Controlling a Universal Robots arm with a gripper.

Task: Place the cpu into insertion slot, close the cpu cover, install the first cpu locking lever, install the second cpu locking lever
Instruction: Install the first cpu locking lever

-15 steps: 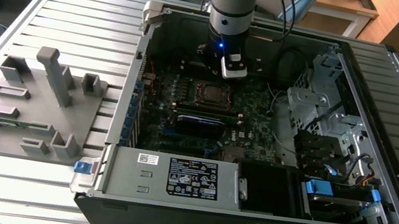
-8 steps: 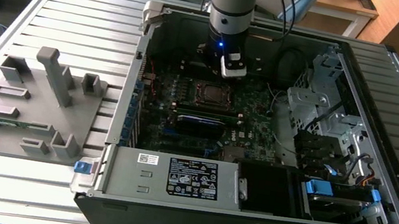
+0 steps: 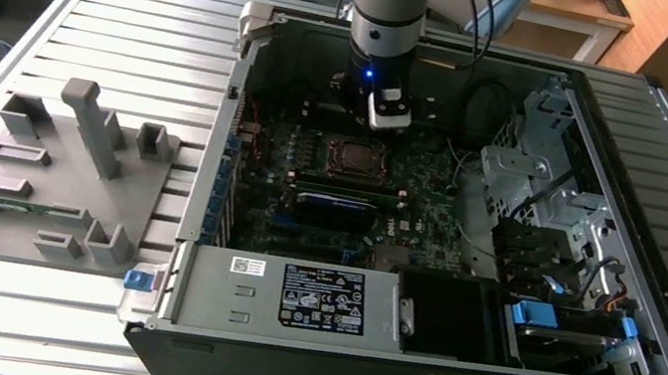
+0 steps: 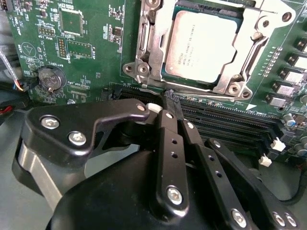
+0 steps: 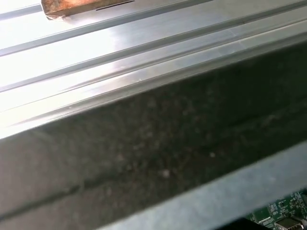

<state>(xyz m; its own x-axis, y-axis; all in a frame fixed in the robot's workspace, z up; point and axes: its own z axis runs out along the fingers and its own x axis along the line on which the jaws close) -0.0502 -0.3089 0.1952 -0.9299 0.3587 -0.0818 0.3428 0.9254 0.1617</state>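
One cpu [image 4: 199, 45] (covered) sits beyond the closed end effector [image 4: 169, 103].

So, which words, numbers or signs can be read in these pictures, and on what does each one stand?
Nothing can be read with certainty.
Black and white label on the grey box, exterior view: too small.
Print on the cpu, second wrist view: too faint.
White marks on the green circuit board: too small.
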